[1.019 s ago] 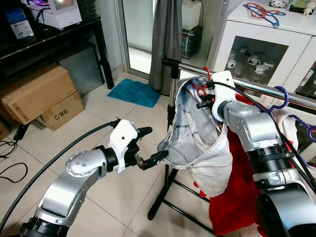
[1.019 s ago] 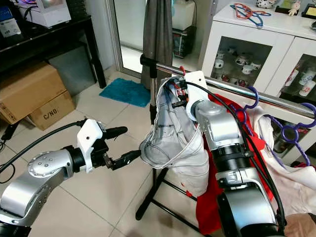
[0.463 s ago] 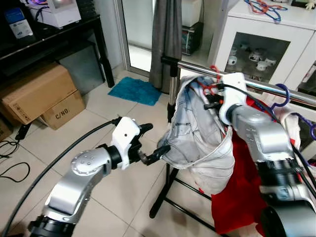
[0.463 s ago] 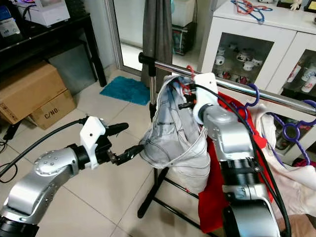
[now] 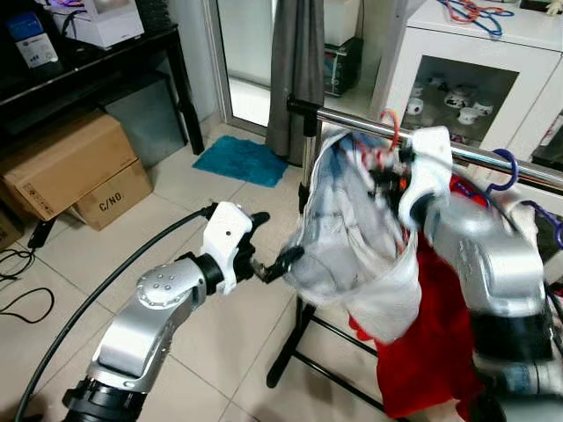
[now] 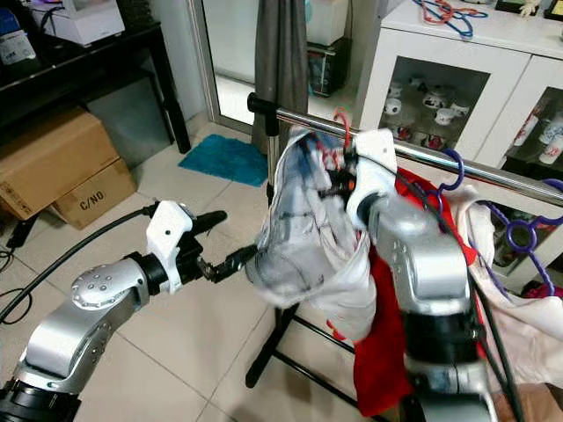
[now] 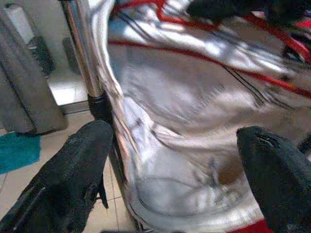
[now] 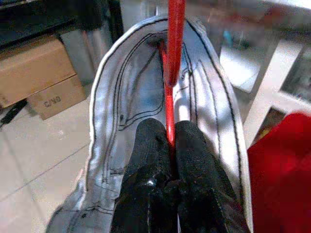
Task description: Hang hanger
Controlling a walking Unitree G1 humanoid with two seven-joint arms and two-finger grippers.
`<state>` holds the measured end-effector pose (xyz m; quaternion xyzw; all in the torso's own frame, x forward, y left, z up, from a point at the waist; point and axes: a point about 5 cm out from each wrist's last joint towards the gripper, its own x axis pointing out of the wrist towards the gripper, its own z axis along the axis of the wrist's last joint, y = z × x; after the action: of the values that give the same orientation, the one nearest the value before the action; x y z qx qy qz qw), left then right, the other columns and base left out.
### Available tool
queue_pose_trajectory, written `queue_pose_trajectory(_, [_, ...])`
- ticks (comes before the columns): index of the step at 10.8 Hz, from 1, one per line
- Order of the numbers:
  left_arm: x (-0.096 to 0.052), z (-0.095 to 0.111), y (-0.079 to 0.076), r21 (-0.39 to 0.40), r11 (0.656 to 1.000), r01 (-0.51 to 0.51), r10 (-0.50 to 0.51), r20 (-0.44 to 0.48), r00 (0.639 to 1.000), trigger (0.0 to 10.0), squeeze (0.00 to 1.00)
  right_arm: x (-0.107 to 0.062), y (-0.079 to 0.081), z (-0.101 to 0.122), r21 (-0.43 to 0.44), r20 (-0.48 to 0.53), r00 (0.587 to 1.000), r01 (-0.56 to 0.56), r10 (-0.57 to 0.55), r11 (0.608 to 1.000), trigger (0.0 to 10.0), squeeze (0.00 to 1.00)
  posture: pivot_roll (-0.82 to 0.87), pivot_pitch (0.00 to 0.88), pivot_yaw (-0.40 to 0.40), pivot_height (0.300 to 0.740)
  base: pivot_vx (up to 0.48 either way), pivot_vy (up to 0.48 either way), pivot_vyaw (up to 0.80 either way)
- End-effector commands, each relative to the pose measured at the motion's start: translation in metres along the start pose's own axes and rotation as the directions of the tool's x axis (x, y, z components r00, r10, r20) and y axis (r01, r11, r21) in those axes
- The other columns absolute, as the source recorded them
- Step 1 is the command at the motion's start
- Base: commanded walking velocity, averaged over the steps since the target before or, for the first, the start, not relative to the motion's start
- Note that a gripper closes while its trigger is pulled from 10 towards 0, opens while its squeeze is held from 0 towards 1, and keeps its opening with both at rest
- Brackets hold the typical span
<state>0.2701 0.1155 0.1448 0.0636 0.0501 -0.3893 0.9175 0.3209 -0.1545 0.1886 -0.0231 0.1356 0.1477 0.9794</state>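
The right arm is raised and bent at the elbow, its right pincer (image 8: pixel 167 145) up just under the rail (image 5: pixel 493 158), black fingers (image 8: pixel 148 145) pressed together around the red hanger (image 8: pixel 172 58). The left arm reaches forward low, well below the rail, silver forearm level. Its left pincer (image 5: pixel 268 251) stands with fingers spread apart, the lower fingertip touching the pale garment (image 5: pixel 352 237) hanging from the hanger.

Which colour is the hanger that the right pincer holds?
Red; the hanger shows best in the right wrist view.
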Motion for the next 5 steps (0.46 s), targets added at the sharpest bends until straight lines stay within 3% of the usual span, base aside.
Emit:
queue_pose_trajectory(1, [-0.0004,0.0025,0.0038,0.017,0.999,-0.032,0.032,0.006,0.999,10.0,0.00,-0.0045,0.0060,0.0090,0.004,0.047,0.999,-0.026,0.026,1.000,0.0,0.00,-0.02,0.000,0.029,0.740,0.000,0.000,0.00])
queue_pose_trajectory(3, [-0.0023,-0.0006,0.0046,0.010,0.998,-0.054,0.054,0.001,0.999,10.0,0.00,-0.0123,0.0120,0.0048,0.038,0.079,0.997,-0.022,0.019,0.999,0.0,0.00,-0.03,0.000,0.043,0.740,0.000,0.000,0.00])
queue_pose_trajectory(5, [0.0004,0.0002,0.0039,-0.007,0.999,-0.053,0.053,0.014,0.999,10.0,0.00,-0.0097,0.0116,0.0071,0.043,0.088,0.996,0.005,-0.008,0.999,0.0,0.00,-0.04,0.000,0.057,0.740,0.000,0.000,0.00])
